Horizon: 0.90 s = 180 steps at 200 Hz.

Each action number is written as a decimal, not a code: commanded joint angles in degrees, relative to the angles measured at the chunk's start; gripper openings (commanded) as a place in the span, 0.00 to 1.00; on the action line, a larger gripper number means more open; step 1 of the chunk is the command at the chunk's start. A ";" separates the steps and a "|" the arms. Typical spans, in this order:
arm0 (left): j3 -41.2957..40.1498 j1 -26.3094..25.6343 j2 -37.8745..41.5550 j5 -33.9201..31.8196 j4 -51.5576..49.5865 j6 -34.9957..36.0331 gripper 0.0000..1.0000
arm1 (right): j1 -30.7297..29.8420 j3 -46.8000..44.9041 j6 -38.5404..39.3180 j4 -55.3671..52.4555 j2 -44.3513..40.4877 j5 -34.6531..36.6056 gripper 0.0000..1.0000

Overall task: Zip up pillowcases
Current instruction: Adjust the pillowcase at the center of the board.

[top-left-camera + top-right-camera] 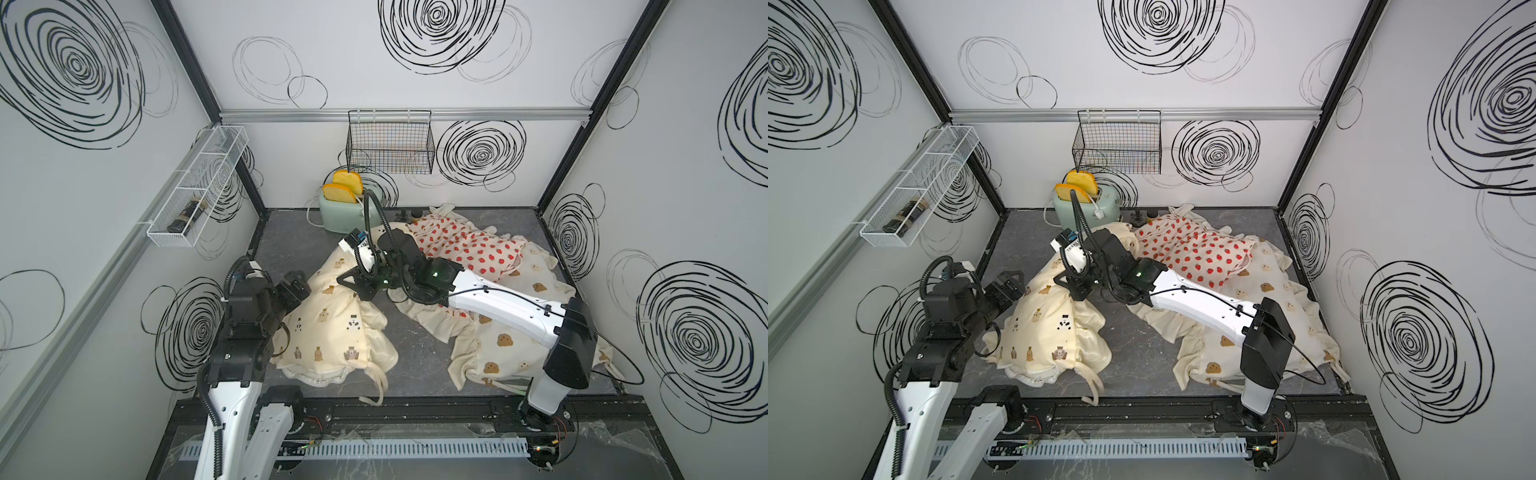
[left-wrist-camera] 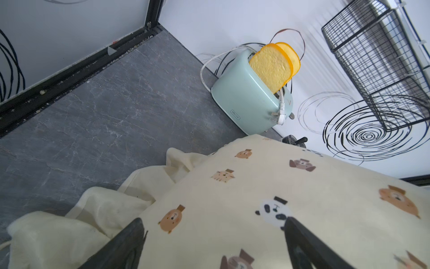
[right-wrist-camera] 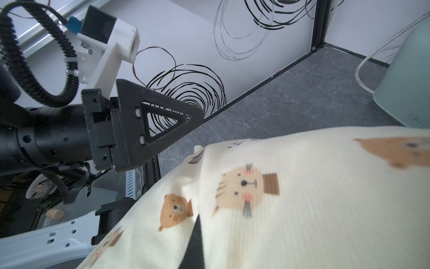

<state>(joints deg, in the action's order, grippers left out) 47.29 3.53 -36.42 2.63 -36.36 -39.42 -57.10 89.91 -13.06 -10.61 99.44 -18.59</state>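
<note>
the bear-and-panda pillowcase (image 1: pixel 332 328) lies on the left half of the grey counter (image 1: pixel 415 357). it is humped into a ridge, with its ruffle and tie strings trailing toward the front edge. the strawberry pillowcase (image 1: pixel 465 245) lies at the back right and overlaps the bear-face pillowcase (image 1: pixel 494 357), which spreads toward the front right. the right arm reaches across both.

the right end effector (image 1: pixel 358 287) is closed tight at the right-hand side of the ridge, with the bear-and-panda cloth bunched around its fingers (image 3: pixel 196 242). whether cloth or a zipper pull is pinched cannot be told.

the left end effector (image 1: pixel 300 286) stands wide at the left side of the same pillowcase. in the left wrist view its fingers (image 2: pixel 302 242) frame the printed cloth; contact cannot be told.

a mint toaster (image 1: pixel 340 214) holding two bread slices stands against the back wall, just behind this pillowcase.
</note>
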 commanded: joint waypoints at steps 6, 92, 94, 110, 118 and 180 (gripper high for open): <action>0.44 0.49 -0.03 3.64 0.58 1.19 0.96 | 6.04 -0.64 4.24 2.02 1.80 -3.25 0.00; -5.73 -10.89 1.65 -1.95 4.33 0.93 0.97 | 13.60 -2.54 6.90 -0.22 7.36 -3.36 0.30; -5.83 -11.43 1.74 -2.49 4.42 0.86 0.97 | 13.64 -2.37 6.95 -0.58 7.31 -3.25 0.32; -6.40 -16.20 2.19 -6.51 5.08 0.26 0.97 | 13.38 -2.38 6.61 -2.72 5.66 -1.60 0.41; -6.42 -18.08 1.95 -7.68 5.41 0.29 0.97 | 13.25 -3.51 6.31 -2.60 3.95 -1.44 0.43; -6.33 -23.26 2.15 -10.91 4.44 0.76 0.97 | 12.49 -5.84 6.54 -12.73 -3.84 8.71 0.82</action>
<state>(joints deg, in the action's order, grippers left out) 41.15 -19.27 -35.03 -5.61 -34.15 -38.46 -44.05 83.53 -7.27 -18.06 100.09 -16.05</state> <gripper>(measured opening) 0.969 0.793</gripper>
